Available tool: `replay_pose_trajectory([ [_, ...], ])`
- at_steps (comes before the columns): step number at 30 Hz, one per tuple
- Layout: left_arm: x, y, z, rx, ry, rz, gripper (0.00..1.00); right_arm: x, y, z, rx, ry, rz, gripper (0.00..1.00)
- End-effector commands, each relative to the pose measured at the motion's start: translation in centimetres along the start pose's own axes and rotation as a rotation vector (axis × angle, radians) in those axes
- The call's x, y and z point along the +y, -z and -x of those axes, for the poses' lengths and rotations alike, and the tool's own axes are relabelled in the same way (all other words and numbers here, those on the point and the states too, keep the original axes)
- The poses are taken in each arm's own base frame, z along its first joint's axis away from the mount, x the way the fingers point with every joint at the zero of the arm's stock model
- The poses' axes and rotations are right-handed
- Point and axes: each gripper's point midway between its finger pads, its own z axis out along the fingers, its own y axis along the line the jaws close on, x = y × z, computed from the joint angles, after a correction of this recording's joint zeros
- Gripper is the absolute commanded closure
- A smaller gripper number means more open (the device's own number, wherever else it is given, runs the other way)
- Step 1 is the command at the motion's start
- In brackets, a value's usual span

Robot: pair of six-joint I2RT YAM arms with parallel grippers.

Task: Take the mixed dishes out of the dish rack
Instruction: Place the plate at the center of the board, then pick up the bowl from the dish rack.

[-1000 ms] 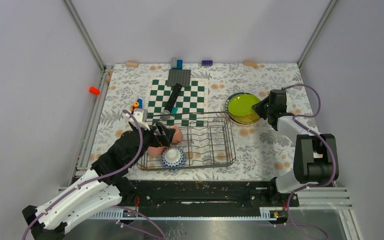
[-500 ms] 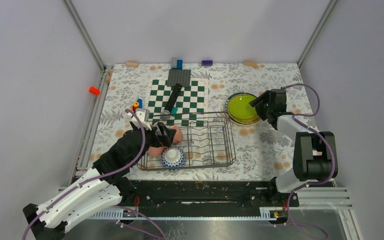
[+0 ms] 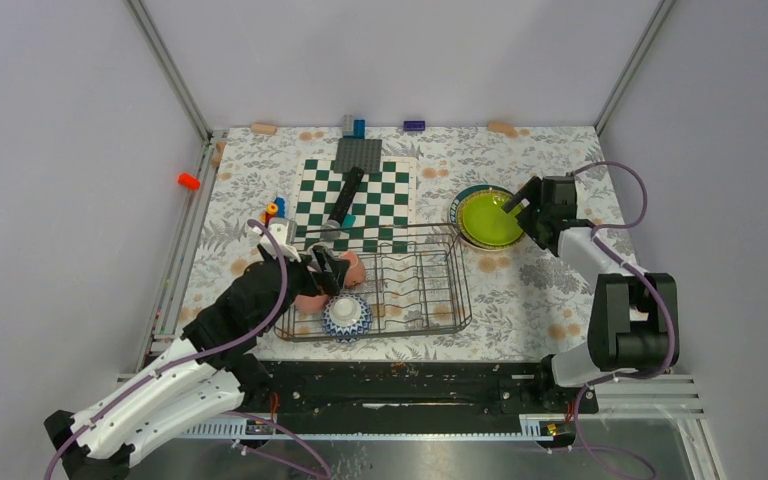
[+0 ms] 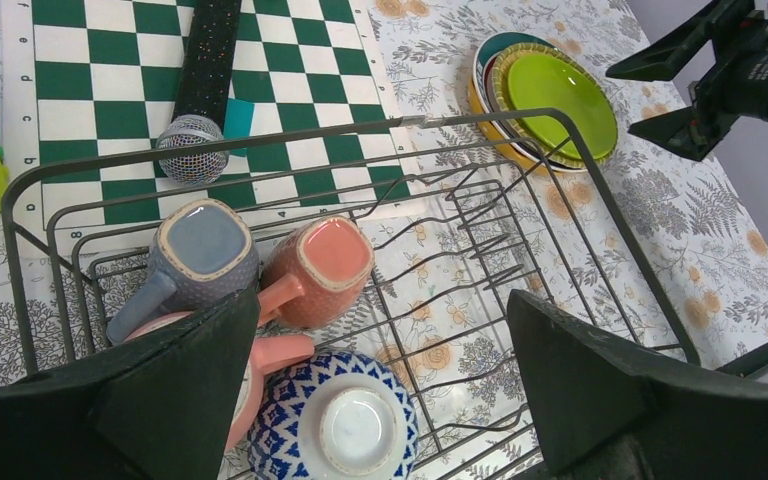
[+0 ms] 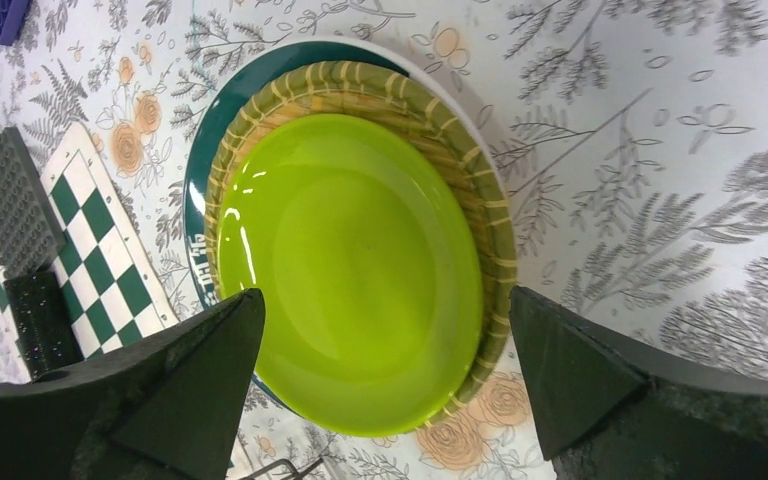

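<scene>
The left gripper [image 4: 382, 298], jaws wide and empty, hangs over the left end of the dish rack [image 3: 420, 285], where the grey cup [image 4: 200, 250], salmon mug [image 4: 325, 265], pink mug [image 4: 265, 355] and patterned bowl [image 4: 340, 420] crowd together. The right gripper [image 5: 385, 295], jaws wide and empty, hangs over the lime-green plate [image 5: 350, 270] stacked right of the rack. A microphone [image 4: 200, 80] lies on the checkered board [image 4: 110, 90] beyond; the board's edge markings are partly readable.

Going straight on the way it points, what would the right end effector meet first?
The right end effector would most likely meet the lime-green plate lying flat ahead of it; depth is unclear.

Rack [image 4: 400, 122] R half open; mugs [image 4: 318, 270], bowl [image 4: 335, 425] L.
</scene>
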Motion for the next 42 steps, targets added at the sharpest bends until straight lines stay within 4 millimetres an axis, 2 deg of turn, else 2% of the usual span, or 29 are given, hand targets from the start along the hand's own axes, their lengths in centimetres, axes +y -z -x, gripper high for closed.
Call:
replay_pose_trajectory([
  [1, -0.6, 0.7, 2.5, -0.056, 0.03, -0.005, 0.01, -1.0, 2.1, 2.0, -0.062, 0.05, -0.074, 0.0],
  [6, -0.5, 0.8, 2.6, -0.05, 0.045, 0.012, 0.01, -0.7, 4.0, 2.5, -0.096, 0.069, -0.046, 0.0],
  [9, -0.3, 0.8, 2.7, -0.043, 0.058, 0.035, 0.01, 0.3, 5.4, 2.5, -0.102, 0.085, 0.025, 0.0],
  [12, 0.2, 0.7, 2.5, -0.029, 0.075, 0.072, 0.01, 2.5, 7.2, 2.0, -0.114, 0.112, 0.169, 0.0],
  [13, 0.3, 0.7, 2.4, -0.022, 0.081, 0.086, 0.01, 4.0, 8.0, 1.8, -0.122, 0.127, 0.245, 0.0],
  [18, 0.7, 0.7, 1.9, 0.028, 0.109, 0.138, 0.01, 9.4, 11.9, -1.7, -0.101, 0.304, 0.483, 0.0],
  [21, 0.9, 0.5, 1.0, 0.061, 0.12, 0.15, 0.01, 11.0, 13.8, -3.8, -0.064, 0.367, 0.561, 0.0],
  [24, 0.6, 0.4, -0.4, 0.12, 0.106, 0.138, 0.01, 10.6, 14.3, -4.8, -0.044, 0.353, 0.573, 0.0],
  [28, -0.8, 0.2, -2.2, 0.2, 0.085, 0.092, 0.01, 7.7, 14.2, -5.2, -0.051, 0.354, 0.475, 0.0],
  [31, -0.8, -0.1, -4.2, 0.287, 0.055, 0.134, 0.01, 6.4, 14.8, -4.9, -0.092, 0.339, 0.45, 0.0],
  [38, 0.0, -0.2, -8.0, 0.439, -0.049, 0.299, 0.01, 6.1, 15.5, -5.1, -0.125, 0.335, 0.496, 0.0],
  [42, -1.0, -0.6, -9.7, 0.502, -0.085, 0.295, 0.05, 5.8, 14.9, -5.2, -0.117, 0.349, 0.476, 0.0],
])
